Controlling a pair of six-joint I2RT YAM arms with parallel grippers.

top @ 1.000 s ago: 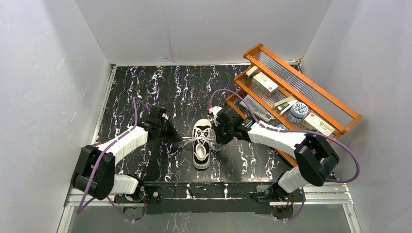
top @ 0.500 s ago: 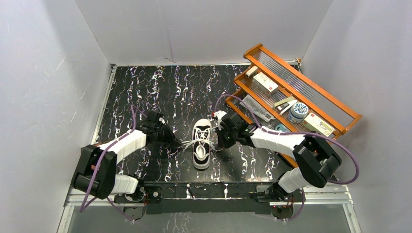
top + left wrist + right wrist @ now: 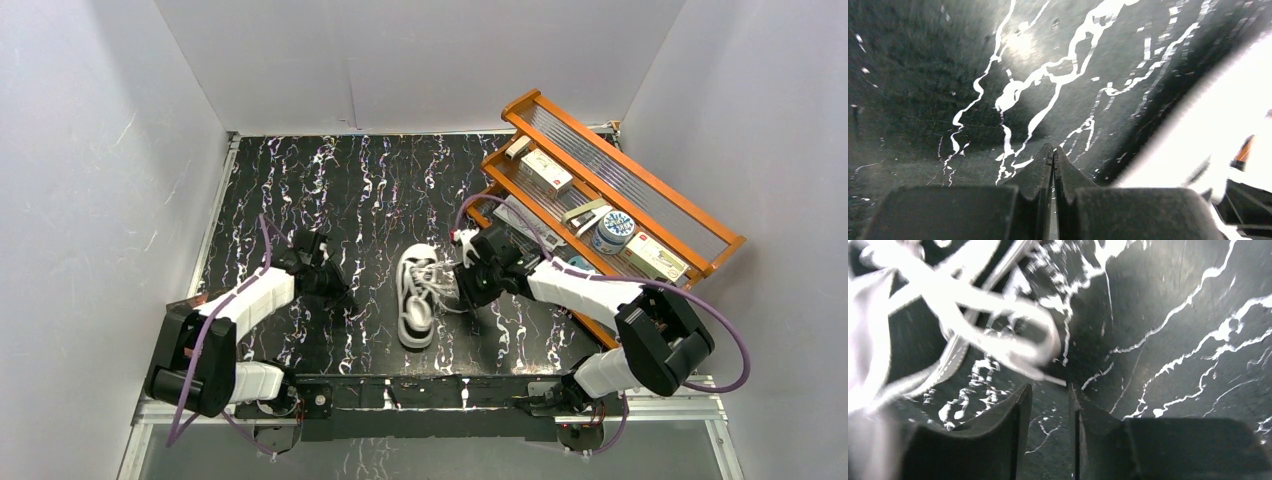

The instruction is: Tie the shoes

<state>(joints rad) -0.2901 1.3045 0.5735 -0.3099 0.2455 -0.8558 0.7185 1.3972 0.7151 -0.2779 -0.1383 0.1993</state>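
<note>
The small black sneaker [image 3: 415,305] with its white sole lies mid-table, toe toward the far edge. Its white laces [image 3: 434,278] lie bunched over its top and right side. My left gripper [image 3: 340,293] is to the left of the shoe and apart from it. In the left wrist view it [image 3: 1053,147] is shut, with no lace showing between the fingers. My right gripper [image 3: 463,297] is close against the shoe's right side. In the right wrist view it [image 3: 1049,386] is slightly open and empty, with blurred lace loops [image 3: 973,300] just beyond its tips.
An orange wooden rack [image 3: 640,190] with small boxes and a round tin stands at the right, close behind my right arm. White walls close in the black marbled table [image 3: 330,180] on three sides. A blurred bright white shape [image 3: 1208,120] fills the right of the left wrist view.
My left gripper has moved left, away from the shoe, and the lace no longer stretches to it. My right gripper has shifted right and toward the near edge. The laces now lie bunched on the shoe.
</note>
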